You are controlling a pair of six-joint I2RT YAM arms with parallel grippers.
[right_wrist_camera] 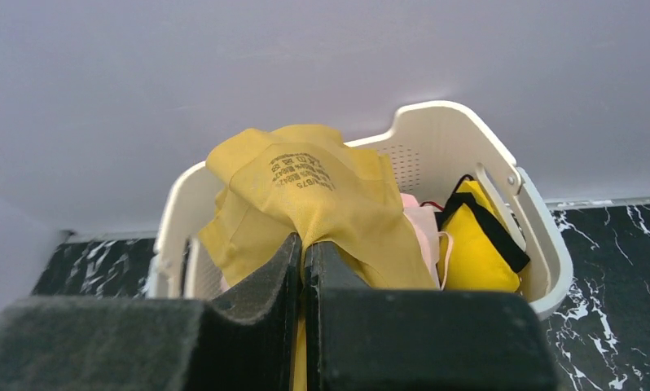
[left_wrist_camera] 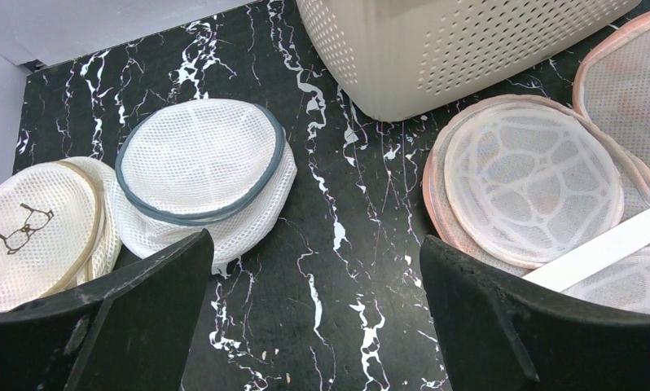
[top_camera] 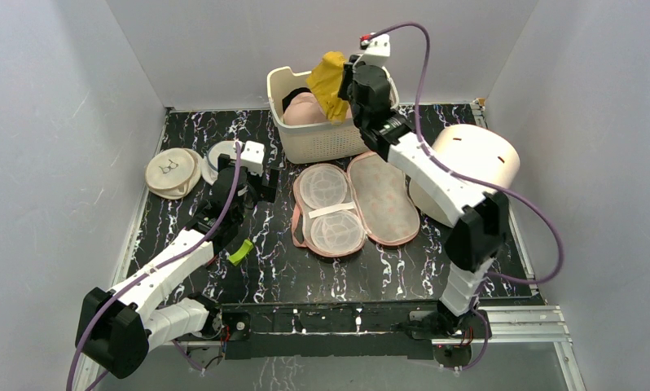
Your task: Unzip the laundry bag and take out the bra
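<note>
The laundry bag (top_camera: 383, 199) lies unzipped and spread flat in two halves at the table's middle, its inner mesh cups facing up. Its left half shows in the left wrist view (left_wrist_camera: 533, 175). My right gripper (top_camera: 348, 81) is shut on the mustard-yellow bra (top_camera: 328, 81) and holds it up over the cream basket (top_camera: 322, 142). In the right wrist view the bra (right_wrist_camera: 305, 187) drapes over the shut gripper (right_wrist_camera: 304, 244). My left gripper (top_camera: 258, 183) hangs open and empty over bare table left of the bag (left_wrist_camera: 315, 240).
Two round white mesh discs (top_camera: 173, 173) (left_wrist_camera: 199, 159) lie at the left. The basket (right_wrist_camera: 452, 138) holds pale pink cups (top_camera: 305, 110) and a yellow item with a black strap (right_wrist_camera: 476, 244). A white cylinder (top_camera: 476, 159) stands at the right. A green clip (top_camera: 240, 251) lies near the left arm.
</note>
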